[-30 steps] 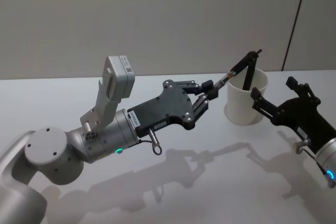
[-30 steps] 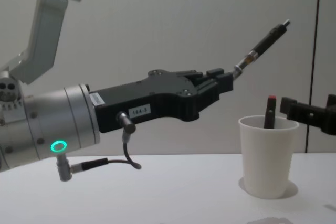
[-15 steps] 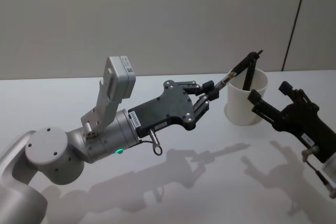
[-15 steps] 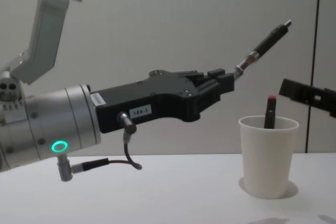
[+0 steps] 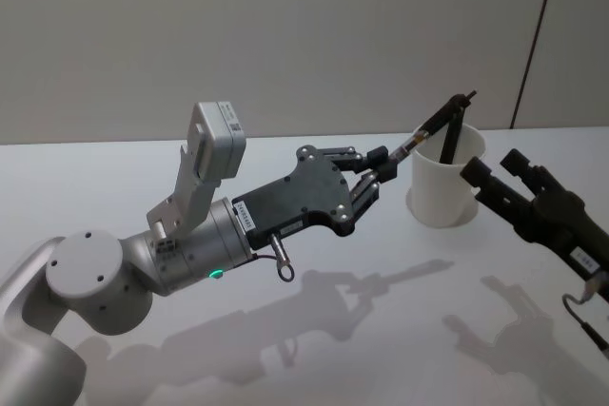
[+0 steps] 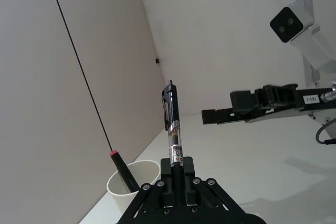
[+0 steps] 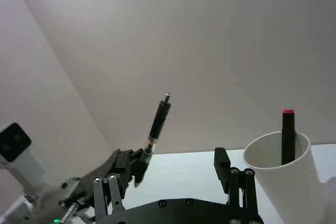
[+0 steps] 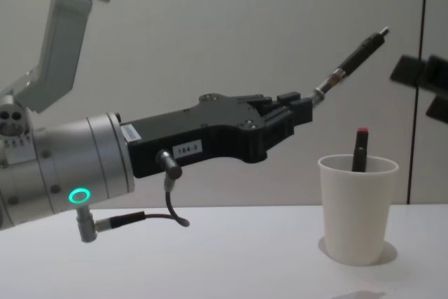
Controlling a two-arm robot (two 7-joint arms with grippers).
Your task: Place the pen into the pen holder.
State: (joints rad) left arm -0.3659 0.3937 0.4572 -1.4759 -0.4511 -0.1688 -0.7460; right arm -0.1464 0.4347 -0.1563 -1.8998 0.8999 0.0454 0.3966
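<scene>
The black right end effector (image 5: 497,170), fingers spread and empty, had been raised and drawn back from the rim of the plain white paper cup (image 5: 445,199) within the last second. The slim black pen with a clear barrel (image 5: 433,125) was kept pinched at its lower end by the left end effector (image 5: 381,166). It was slanted upward, above the cup and to its left, over the white bench (image 5: 114,168). The cup's opening, already occupied by a red-tipped dark pen (image 8: 360,150), was judged freed for insertion.
</scene>
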